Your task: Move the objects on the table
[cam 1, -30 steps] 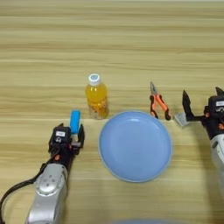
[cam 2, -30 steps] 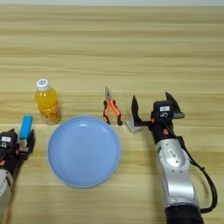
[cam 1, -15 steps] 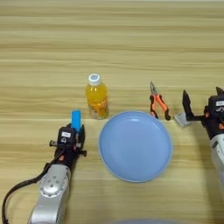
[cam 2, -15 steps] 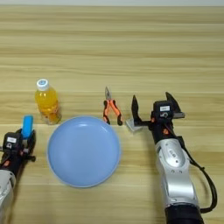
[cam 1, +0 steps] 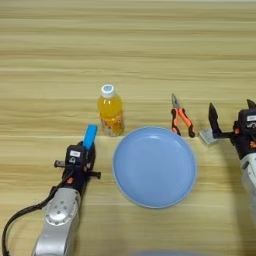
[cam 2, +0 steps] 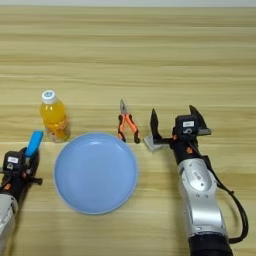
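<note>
L gripper (cam 1: 86,150) clamps flat blue bar (cam 1: 90,135) | R gripper (cam 2: 172,119) fingers apart, holding nothing

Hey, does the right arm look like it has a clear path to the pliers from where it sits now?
Probably yes. The right end effector sits open just right of the pliers, with a small grey piece between them. The plate lies nearer the robot, out of the way.

Blue bar's (cam 1: 90,136) lower end hidden
</note>
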Controlling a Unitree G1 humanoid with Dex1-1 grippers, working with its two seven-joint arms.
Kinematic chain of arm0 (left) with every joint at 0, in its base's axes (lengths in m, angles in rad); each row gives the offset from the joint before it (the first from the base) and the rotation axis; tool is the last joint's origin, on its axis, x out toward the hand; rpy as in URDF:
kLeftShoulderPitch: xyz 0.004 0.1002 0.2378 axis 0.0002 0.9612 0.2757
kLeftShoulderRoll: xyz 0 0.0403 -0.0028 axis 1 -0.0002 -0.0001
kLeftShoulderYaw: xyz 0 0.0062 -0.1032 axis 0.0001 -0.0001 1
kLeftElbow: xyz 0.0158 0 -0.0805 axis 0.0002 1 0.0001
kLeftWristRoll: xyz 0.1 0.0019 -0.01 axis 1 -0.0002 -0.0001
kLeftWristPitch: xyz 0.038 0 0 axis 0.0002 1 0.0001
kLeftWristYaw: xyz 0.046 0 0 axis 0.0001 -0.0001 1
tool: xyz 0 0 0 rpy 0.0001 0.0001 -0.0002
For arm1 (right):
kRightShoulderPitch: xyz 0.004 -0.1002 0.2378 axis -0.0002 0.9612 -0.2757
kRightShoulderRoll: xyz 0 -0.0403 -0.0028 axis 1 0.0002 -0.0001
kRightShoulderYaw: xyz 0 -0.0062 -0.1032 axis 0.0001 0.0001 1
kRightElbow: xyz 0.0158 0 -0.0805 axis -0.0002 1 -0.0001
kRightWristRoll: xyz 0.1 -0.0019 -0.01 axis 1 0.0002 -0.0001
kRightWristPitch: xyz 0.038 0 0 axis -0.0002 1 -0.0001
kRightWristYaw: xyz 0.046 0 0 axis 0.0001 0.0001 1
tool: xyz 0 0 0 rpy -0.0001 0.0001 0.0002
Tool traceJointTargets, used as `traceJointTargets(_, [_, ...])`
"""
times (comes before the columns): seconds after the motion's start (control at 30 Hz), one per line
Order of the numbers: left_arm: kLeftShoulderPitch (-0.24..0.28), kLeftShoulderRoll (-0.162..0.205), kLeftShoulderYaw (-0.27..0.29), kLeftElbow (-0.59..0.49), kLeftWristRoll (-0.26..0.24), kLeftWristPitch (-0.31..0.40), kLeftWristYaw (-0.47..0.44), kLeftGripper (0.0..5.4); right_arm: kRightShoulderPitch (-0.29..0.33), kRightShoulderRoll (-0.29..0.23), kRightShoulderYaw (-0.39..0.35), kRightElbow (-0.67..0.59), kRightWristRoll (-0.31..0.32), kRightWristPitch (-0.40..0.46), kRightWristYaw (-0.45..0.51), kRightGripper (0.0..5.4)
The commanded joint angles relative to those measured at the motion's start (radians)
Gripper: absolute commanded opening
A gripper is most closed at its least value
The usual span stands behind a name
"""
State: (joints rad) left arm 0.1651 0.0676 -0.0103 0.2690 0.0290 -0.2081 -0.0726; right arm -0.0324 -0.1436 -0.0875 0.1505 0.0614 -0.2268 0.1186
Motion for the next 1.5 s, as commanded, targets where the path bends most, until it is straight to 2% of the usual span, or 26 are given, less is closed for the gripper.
traceJointTargets(0.03, [0.029,-0.004,0.012,0.049,-0.014,0.039,0.001,1.33,-0.005,-0.004,-0.001,-0.018,-0.002,0.014,0.001,5.4])
traceJointTargets(0.33, [0.032,0.008,0.047,-0.049,0.0,-0.01,0.041,1.33,-0.004,-0.005,-0.002,-0.017,-0.001,0.013,0.003,5.4])
traceJointTargets(0.7, [0.03,0.009,0.068,-0.083,-0.004,0.0,0.046,1.33,-0.004,-0.006,-0.002,-0.018,-0.002,0.012,0.002,5.4])
traceJointTargets(0.87, [0.032,0.012,0.074,-0.131,-0.012,0.008,0.043,1.33,-0.003,-0.006,-0.001,-0.019,-0.003,0.013,0.002,5.4])
traceJointTargets(1.23, [0.031,0.031,0.095,-0.392,-0.04,0.079,0.024,1.32,-0.001,-0.006,-0.001,-0.031,-0.001,0.014,0.003,5.4])
traceJointTargets(1.5, [0.032,0.044,0.097,-0.535,-0.03,0.121,0.025,1.32,0.0,-0.004,0.002,-0.065,0.007,0.025,0.009,5.4])
